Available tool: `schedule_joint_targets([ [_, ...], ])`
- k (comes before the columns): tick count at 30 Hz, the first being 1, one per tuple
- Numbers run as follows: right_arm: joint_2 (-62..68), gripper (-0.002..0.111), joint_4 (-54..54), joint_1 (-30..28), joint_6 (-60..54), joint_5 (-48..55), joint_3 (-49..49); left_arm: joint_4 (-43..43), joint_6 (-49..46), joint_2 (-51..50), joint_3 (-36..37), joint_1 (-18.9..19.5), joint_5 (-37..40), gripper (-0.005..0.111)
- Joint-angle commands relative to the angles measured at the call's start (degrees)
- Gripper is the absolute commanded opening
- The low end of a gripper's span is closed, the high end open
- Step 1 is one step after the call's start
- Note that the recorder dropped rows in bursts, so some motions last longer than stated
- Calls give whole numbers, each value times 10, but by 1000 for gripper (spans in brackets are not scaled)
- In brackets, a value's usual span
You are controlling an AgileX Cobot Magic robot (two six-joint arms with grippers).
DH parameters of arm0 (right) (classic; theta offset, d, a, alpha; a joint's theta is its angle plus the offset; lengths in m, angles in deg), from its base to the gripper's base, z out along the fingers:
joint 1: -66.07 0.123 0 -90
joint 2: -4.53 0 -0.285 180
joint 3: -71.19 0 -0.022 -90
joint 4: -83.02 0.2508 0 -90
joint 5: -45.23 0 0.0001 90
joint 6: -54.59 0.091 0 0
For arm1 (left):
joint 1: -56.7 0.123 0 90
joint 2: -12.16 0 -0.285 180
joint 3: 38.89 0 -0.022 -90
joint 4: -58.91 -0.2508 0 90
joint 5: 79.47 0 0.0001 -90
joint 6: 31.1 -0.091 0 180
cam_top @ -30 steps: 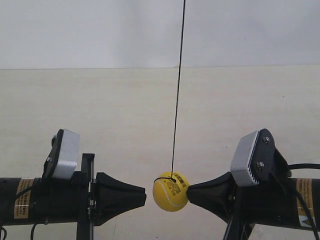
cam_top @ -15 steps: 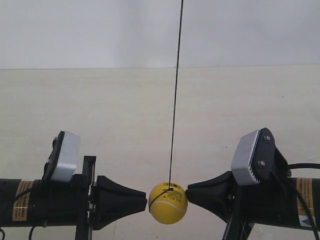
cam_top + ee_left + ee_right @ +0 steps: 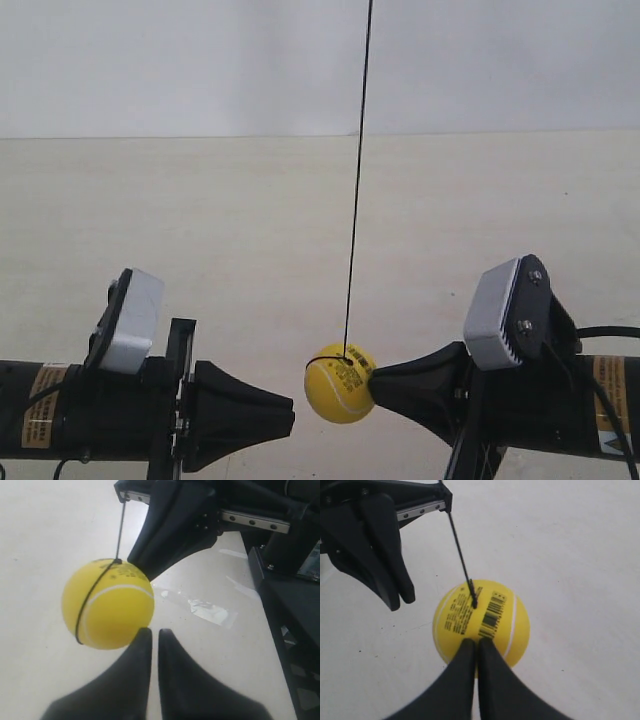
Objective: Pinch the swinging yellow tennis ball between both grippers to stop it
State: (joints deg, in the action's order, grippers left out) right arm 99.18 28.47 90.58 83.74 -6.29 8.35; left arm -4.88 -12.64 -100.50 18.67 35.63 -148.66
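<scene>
Ball (image 3: 340, 382) on its string (image 3: 355, 200), exterior view: it touches the tip of the arm at the exterior view's right (image 3: 520, 400), with a narrow gap to the other arm (image 3: 120, 420). Left wrist view: the left gripper (image 3: 151, 632), fingers almost pressed together, points past the ball's edge. Right wrist view: the right gripper (image 3: 472, 642), fingers pressed together, meets the ball squarely. The left one likely has to close in.

A pale cream table (image 3: 200, 220) meets a plain white wall (image 3: 150, 60). A clear, shiny strip (image 3: 200, 607) lies flat on the table.
</scene>
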Motion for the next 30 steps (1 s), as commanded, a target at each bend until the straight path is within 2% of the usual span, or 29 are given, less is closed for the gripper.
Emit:
schedule_joint_targets([
  [1, -1, 0, -1, 0, 1, -5, 2, -8, 12, -1, -4, -3, -8, 5],
  [8, -1, 0, -1, 0, 1, -5, 2, -22, 12, -1, -4, -4, -8, 5],
  [15, -1, 0, -1, 0, 1, -7, 2, -16, 12, -5, -20, -55, -8, 5],
  [17, -1, 0, -1, 0, 1, -7, 2, -14, 12, -5, -25, -59, -8, 5],
  [30, -1, 0, -2, 0, 1, 0, 2, 9, 3, -5, -25, -59, -8, 5],
])
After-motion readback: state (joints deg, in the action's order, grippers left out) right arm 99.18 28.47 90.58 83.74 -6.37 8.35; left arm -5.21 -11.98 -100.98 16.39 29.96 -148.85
